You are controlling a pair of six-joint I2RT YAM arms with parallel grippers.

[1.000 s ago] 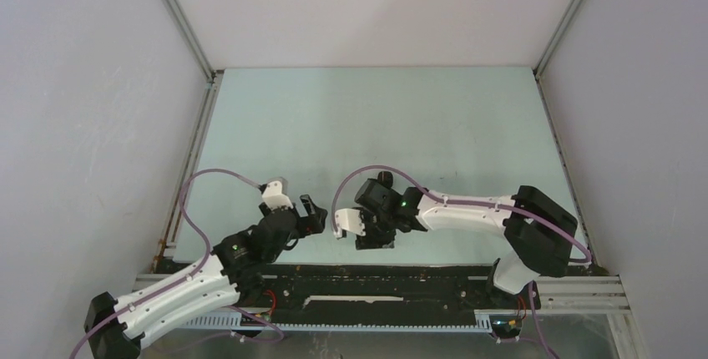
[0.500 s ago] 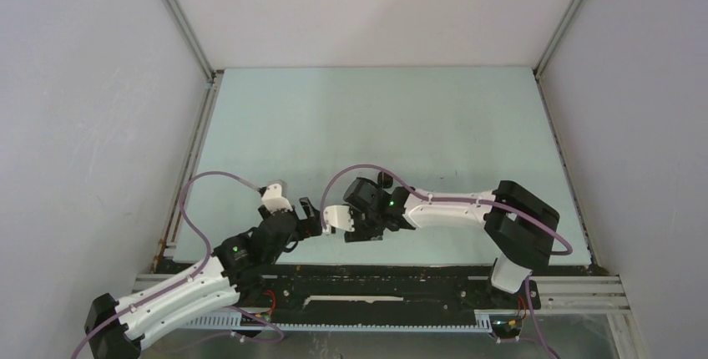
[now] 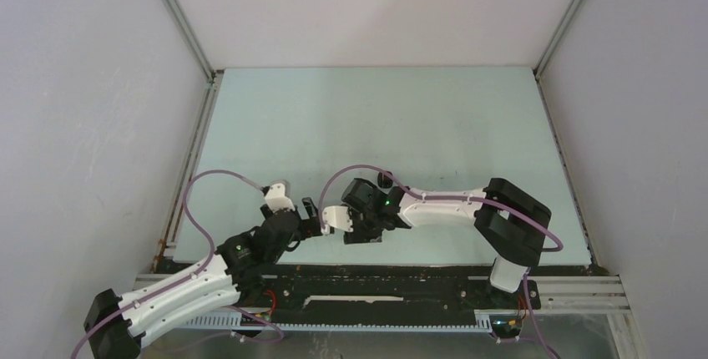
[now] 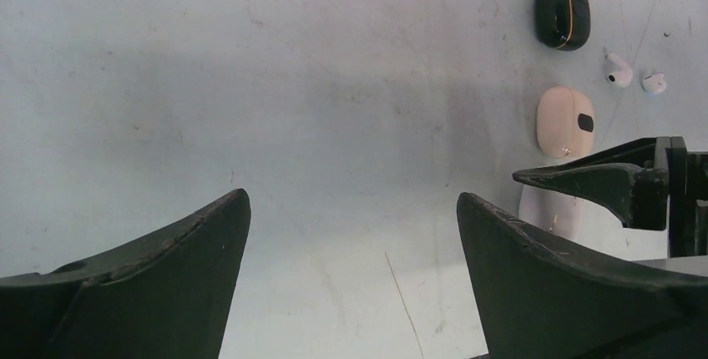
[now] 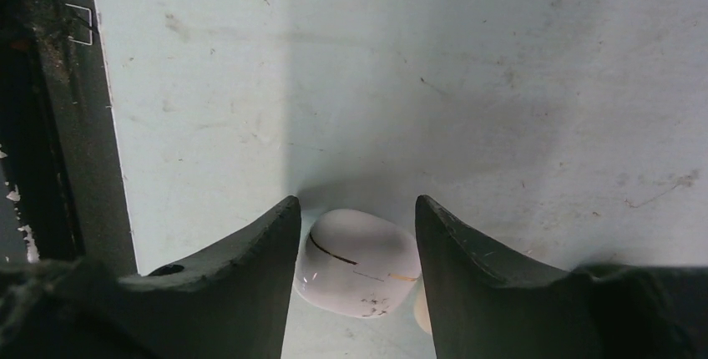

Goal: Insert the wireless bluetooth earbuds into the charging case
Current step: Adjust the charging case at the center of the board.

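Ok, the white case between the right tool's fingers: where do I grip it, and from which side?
I'd pinch the white case across its two rounded flanks, coming straight down from above. It lies flat on the table, low and pebble-like, and the open right tool straddles it, one finger each side. Close low, at its widest band.

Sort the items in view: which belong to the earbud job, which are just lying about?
Job: two tiny white plastic earbuds; likely glossy white rounded case between the fingers of the right gripper.
Lying about: black oval case with orange seam; beige rounded case.
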